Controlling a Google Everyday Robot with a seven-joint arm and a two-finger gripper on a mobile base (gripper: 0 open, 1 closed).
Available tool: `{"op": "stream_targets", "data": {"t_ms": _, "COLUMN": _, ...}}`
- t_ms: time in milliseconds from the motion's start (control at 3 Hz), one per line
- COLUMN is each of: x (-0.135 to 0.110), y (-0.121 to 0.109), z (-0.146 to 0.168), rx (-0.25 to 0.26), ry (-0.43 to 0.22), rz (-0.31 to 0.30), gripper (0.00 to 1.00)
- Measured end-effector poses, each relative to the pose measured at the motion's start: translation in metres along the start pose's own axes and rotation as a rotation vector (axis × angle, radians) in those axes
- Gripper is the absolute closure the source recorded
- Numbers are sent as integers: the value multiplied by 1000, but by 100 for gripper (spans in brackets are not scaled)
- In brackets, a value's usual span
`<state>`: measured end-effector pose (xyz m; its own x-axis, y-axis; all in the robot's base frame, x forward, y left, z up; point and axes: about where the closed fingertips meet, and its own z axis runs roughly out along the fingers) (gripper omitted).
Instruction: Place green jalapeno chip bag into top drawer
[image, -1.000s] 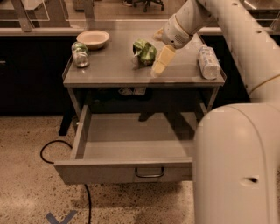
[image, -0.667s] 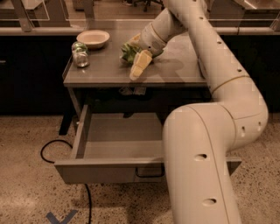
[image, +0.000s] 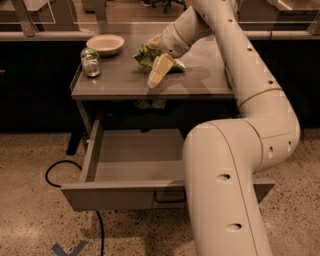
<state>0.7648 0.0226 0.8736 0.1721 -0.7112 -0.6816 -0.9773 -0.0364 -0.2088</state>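
Since a second ago, our cream two-finger end effector (image: 154, 62) has swung leftward to the crumpled, glossy green foil chip bag (image: 144, 54). We see it open at that bag over the middle of the grey metal bench (image: 120, 82). Below, the wide, shallow grey metal top drawer (image: 107, 195) stands pulled open, with the bag not yet in it.
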Motion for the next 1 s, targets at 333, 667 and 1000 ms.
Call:
{"op": "stream_targets", "data": {"t_ms": 333, "x": 5, "y": -19, "z": -3, "rx": 84, "ry": 17, "rz": 3, "gripper": 0}}
{"op": "stream_targets", "data": {"t_ms": 667, "x": 21, "y": -42, "z": -32, "rx": 255, "ry": 117, "rz": 44, "gripper": 0}}
{"op": "stream_targets", "data": {"t_ms": 1000, "x": 31, "y": -49, "z": -27, "rx": 308, "ry": 167, "rz": 34, "gripper": 0}}
